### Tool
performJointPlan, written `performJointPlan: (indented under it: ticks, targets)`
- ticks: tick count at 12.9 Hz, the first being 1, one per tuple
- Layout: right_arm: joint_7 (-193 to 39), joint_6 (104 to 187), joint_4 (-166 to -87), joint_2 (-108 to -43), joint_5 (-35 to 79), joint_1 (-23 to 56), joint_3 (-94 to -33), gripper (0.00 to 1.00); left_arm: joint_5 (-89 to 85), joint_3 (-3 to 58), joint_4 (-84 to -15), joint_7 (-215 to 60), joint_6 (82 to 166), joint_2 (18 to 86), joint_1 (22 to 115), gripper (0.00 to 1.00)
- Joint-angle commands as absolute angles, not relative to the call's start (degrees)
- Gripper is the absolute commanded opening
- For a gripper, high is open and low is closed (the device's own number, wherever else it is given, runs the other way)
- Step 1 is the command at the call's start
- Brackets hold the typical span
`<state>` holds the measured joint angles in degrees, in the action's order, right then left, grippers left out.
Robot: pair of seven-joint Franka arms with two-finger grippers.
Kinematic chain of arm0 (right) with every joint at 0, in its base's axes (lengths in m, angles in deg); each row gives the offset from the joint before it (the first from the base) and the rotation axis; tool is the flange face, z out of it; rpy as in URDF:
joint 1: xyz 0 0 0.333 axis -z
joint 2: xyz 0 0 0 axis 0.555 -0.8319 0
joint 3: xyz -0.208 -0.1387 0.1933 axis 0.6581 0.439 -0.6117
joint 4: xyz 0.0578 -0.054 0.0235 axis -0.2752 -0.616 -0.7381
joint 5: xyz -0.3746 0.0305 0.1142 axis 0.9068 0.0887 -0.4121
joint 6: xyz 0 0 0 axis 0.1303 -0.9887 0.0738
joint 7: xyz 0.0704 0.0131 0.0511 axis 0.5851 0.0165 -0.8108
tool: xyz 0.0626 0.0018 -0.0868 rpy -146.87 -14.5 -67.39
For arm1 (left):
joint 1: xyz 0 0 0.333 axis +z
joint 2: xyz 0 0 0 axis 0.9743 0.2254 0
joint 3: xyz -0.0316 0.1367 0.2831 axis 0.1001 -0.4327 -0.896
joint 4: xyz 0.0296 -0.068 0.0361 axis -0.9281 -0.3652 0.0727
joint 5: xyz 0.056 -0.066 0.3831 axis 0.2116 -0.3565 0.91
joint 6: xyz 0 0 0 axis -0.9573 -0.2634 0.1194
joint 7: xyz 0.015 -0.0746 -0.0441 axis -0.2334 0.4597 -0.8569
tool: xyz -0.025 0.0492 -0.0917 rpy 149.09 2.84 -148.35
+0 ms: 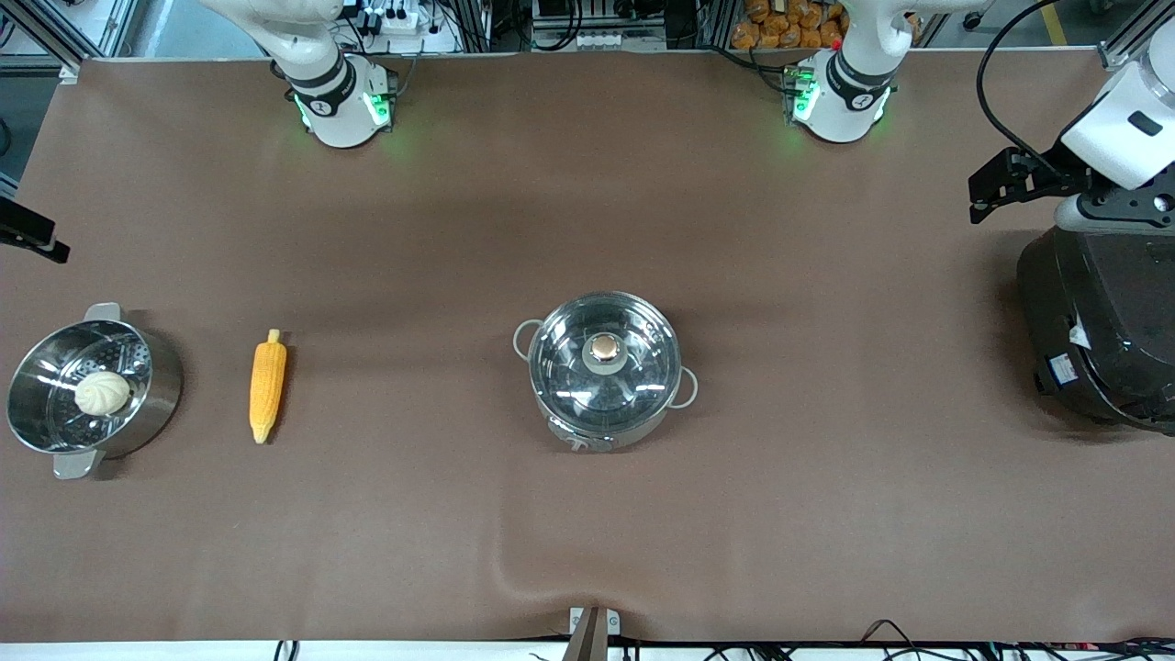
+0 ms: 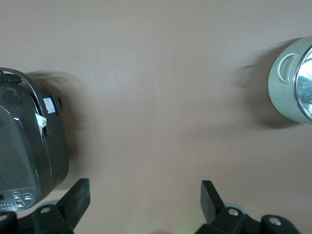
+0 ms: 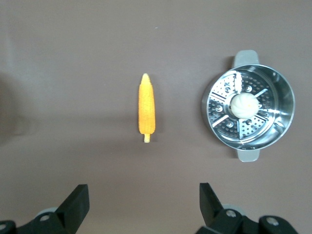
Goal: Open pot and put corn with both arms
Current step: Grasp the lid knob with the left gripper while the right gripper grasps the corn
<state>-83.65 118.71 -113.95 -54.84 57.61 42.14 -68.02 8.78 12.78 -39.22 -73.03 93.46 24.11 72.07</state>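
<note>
The steel pot (image 1: 606,386) stands mid-table with its glass lid on and the copper knob (image 1: 604,348) on top. Its edge shows in the left wrist view (image 2: 292,80). The corn (image 1: 267,386) lies on the table toward the right arm's end, and also shows in the right wrist view (image 3: 146,107). My left gripper (image 1: 987,193) hangs open and empty above the table beside the black cooker; its own view (image 2: 145,197) shows the fingers wide apart. My right gripper (image 1: 32,237) is up at the right arm's end, mostly out of frame; its own view (image 3: 144,200) shows it open and empty.
A steel pot with a perforated insert (image 1: 55,431) holds a white bun (image 1: 102,392) beside the corn, at the right arm's end. It also shows in the right wrist view (image 3: 273,92). A big black cooker (image 1: 1097,330) stands at the left arm's end.
</note>
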Motion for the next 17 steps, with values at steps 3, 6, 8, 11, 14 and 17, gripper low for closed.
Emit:
performJointPlan:
  ticks: [3, 6, 8, 11, 14, 17]
  targets:
    - [-82.56, 117.26, -115.03, -53.43, 57.00, 40.13, -68.13, 1.00, 7.87, 13.55, -38.56, -73.28, 93.69, 23.73, 72.84, 1.00]
    - [-82.48, 117.44, -115.47, -53.52, 56.91, 39.78, -68.13, 1.00, 8.31, 13.55, -35.58, -73.11, 93.60, 27.23, 71.71, 1.00]
    - [-79.77, 120.14, -118.70, -53.52, 56.82, 38.72, -68.13, 1.00, 8.05, 13.73, -34.95, -74.33, 93.69, 29.87, 68.91, 1.00]
    - [-77.74, 129.79, -127.30, -53.87, 56.74, 37.84, -67.95, 1.00, 7.87, 13.82, -31.45, -81.00, 95.08, 36.89, 63.90, 1.00]
    - [-70.63, 136.93, -134.43, -55.53, 56.73, 37.49, -67.95, 1.00, 7.00, 13.91, -30.38, -87.15, 104.72, 43.48, 56.61, 1.00]
    - [-69.90, 145.72, -139.72, -60.18, 56.82, 37.75, -67.87, 1.00, 4.44, 13.38, -28.98, -95.39, 115.36, 52.26, 46.86, 1.00]
